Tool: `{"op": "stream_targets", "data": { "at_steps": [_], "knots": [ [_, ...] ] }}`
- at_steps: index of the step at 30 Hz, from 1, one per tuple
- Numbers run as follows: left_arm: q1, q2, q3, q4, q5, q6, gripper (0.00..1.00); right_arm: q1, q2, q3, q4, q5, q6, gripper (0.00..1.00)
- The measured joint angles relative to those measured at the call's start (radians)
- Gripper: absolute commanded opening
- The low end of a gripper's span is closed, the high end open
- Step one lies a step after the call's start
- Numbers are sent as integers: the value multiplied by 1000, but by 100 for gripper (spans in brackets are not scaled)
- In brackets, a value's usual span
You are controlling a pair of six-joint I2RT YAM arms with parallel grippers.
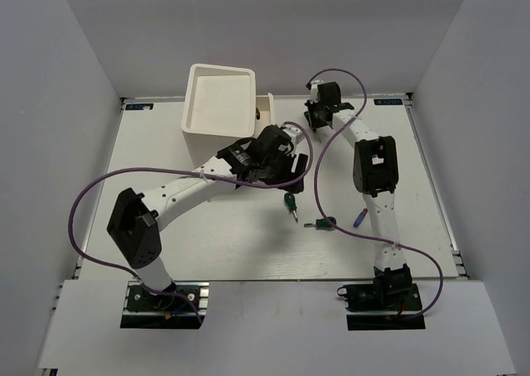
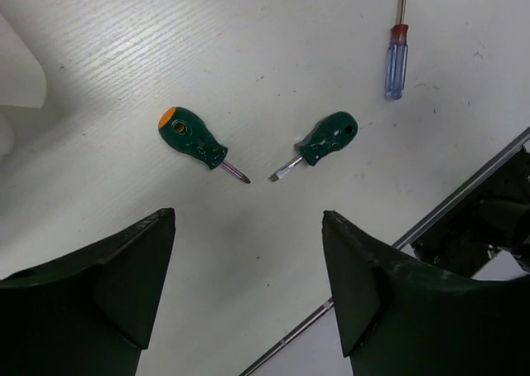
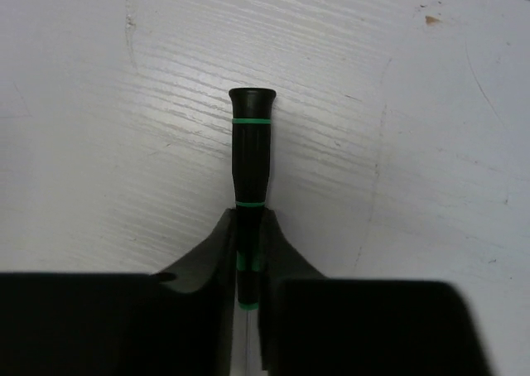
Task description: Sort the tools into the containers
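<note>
White tabletop, grey walls all round, and the white cabinet sits at the far side, left of centre, with what looks like a drawer pulled out on its right.

The right gripper is out at the far side just right of that, jaws pinching the slim dark screwdriver low on the handle, so most of the handle pokes out past the fingertips. It's light and stiff, but I reckon that smooth round handle could swivel in a two-finger pinch.

The left gripper hangs over the middle of the table, jaws spread with nothing between them. Below it lie the orange-capped green screwdriver and the other green screwdriver, tips nearly meeting, with the blue-handled screwdriver off to the right. The stubby ones look light, hard and prone to rolling, so I'd grab across the fat part of the handle, not the short shaft.

No pliers visible from where I'm looking.
</note>
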State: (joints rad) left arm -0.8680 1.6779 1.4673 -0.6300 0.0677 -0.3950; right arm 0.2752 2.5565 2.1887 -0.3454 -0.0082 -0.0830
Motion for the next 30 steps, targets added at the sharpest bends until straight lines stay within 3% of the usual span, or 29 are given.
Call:
{"op": "stream_targets", "data": {
  "at_steps": [1,3,5,6,9,11,12,13,14,16,23,30],
  "knots": [
    [0,0,13,-5,-13,-3,78,-2,-8,-17,13,-9,-6,0],
    [-1,-5,44,-14,-42,-9,59,-10,-27,-48,24,-42,-2,0],
    [-1,-23,66,-14,-74,-18,34,-24,-50,-71,3,-101,17,0],
    [-1,-40,71,-13,-90,-19,14,-31,-64,-82,-19,-143,38,0],
    [3,-118,69,-14,-144,-23,3,-59,-123,-109,-60,-317,160,0],
    [6,-195,43,2,-186,-29,5,-79,-188,-137,-51,-446,261,0],
    [7,-237,27,8,-209,-36,13,-85,-225,-149,-44,-504,311,0],
    [8,-281,9,15,-238,-45,37,-93,-270,-166,-23,-564,373,0],
    [8,-328,-10,21,-274,-68,55,-99,-325,-192,10,-621,435,0],
    [9,-407,-45,27,-312,-77,67,-96,-412,-236,73,-694,525,0],
    [9,-520,-128,23,-392,-135,71,-3,-502,-270,174,-815,771,0],
    [9,-521,-173,3,-402,-159,71,92,-488,-353,190,-702,914,0]
  ]
}}
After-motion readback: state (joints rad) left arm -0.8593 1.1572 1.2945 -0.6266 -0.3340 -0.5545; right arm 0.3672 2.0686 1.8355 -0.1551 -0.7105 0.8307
